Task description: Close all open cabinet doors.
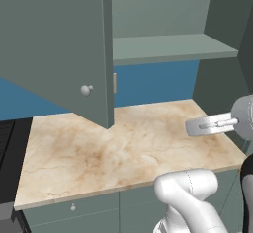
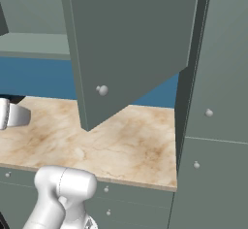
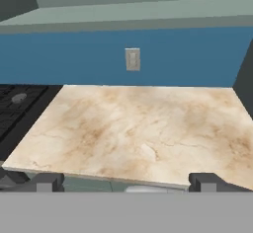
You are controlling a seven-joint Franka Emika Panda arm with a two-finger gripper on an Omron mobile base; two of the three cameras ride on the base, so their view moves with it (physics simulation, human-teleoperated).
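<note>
From behind the arm on the left, one cabinet door (image 1: 54,44) swings wide out over the marble counter (image 1: 123,148), its round knob (image 1: 86,90) near the lower corner, and the bare shelf (image 1: 173,47) of the wall cabinet sits exposed behind it. A second dark panel stands out at the right side of that same opening, most likely another door (image 1: 230,15) ajar. The gripper (image 1: 195,127) hangs over the counter's right part, apart from either panel, touching nothing.

From the right side, the open door (image 2: 131,43) juts toward the room with its knob (image 2: 102,90) low on the panel, its bottom corner hanging above the counter (image 2: 121,145). The tall cabinet fronts (image 2: 218,126) at the right look shut.

Looking along the hand, the fingertips (image 3: 47,181) stand far apart with nothing between them, so the jaws are wide and empty. Ahead lie the counter (image 3: 138,128), a blue wall (image 3: 64,59) with an outlet (image 3: 132,59), the edge of a stove (image 3: 17,106), and the shelf's top surface above.

By my reckoning nothing is closed yet: at least one door, probably two, remains to be pushed shut
</note>
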